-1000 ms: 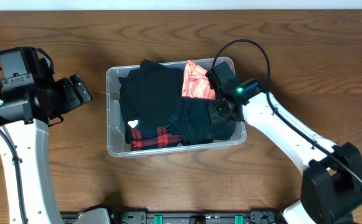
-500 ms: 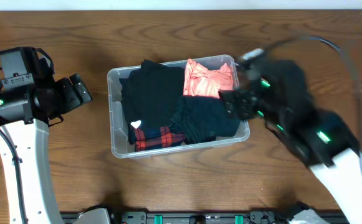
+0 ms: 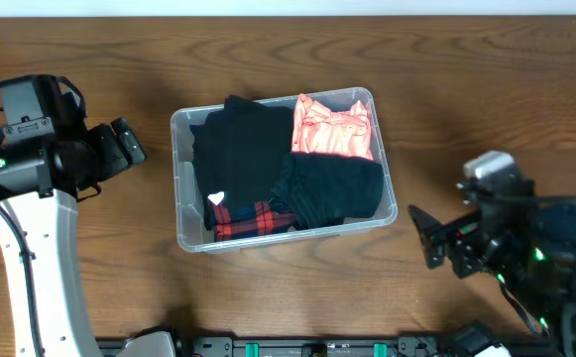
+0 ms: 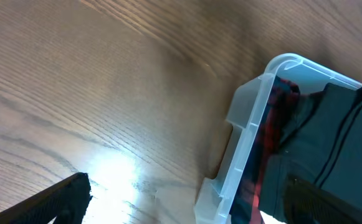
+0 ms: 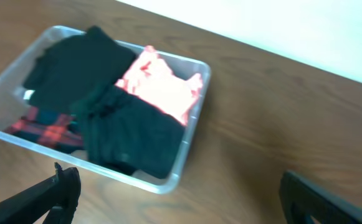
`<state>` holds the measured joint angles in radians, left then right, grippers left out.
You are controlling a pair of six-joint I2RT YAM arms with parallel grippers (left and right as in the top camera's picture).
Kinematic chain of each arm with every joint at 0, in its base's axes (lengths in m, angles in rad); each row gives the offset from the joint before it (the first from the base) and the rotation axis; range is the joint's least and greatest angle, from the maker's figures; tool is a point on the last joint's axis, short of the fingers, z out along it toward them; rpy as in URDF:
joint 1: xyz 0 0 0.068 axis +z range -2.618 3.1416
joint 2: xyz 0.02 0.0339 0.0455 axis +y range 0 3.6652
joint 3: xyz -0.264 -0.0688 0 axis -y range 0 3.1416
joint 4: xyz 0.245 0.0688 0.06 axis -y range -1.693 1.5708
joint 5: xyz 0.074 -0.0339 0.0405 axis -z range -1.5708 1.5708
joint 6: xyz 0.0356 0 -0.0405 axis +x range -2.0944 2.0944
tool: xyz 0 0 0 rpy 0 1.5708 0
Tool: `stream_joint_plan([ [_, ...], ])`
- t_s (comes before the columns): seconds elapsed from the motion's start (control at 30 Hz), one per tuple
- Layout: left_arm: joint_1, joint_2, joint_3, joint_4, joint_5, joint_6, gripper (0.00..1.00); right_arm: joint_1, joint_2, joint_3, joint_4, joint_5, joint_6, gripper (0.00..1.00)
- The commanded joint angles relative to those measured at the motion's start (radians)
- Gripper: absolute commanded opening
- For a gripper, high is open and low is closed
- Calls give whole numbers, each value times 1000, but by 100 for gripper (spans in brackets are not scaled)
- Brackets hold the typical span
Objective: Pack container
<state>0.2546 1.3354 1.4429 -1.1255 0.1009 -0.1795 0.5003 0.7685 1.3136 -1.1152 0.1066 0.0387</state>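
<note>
container (image 3: 182,198): clear plastic box near the middle of the table (image 3: 466,89), full of clothes.
black cloth (image 3: 238,149): big, lies on the left side of the box and reaches the back wall.
pink cloth (image 3: 332,129): in the back right corner of the box.
dark cloth (image 3: 332,188): on the right side, in front of the pink one; black or maybe dark blue, hard to tell.
red checked cloth (image 3: 253,218): at the front wall, partly under the black cloth.
left gripper (image 3: 134,144): fingers spread wide, holding nothing, near the box's left side, not touching it.
right gripper (image 3: 424,238): fingers spread wide, holding nothing, off past the box's front right corner, apart from it, pointing toward it.
</note>
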Motion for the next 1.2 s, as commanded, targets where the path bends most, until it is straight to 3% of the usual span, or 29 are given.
stream_joint_plan([
  [0.0,5,5,14,-3,-5,13,98,-4,-24,7,-8,129,-18,99],
  [0.23,5,5,14,-3,-5,13,98,-4,-40,6,-10,243,-18,99],
  [0.5,5,5,14,-3,-5,13,98,-102,-156,-44,-4,187,-18,99],
  [0.83,5,5,14,-3,-5,13,98,-300,-436,-362,102,109,-18,99],
  [1.17,5,5,14,-3,-5,13,98,-416,-570,-708,316,-10,-18,99],
])
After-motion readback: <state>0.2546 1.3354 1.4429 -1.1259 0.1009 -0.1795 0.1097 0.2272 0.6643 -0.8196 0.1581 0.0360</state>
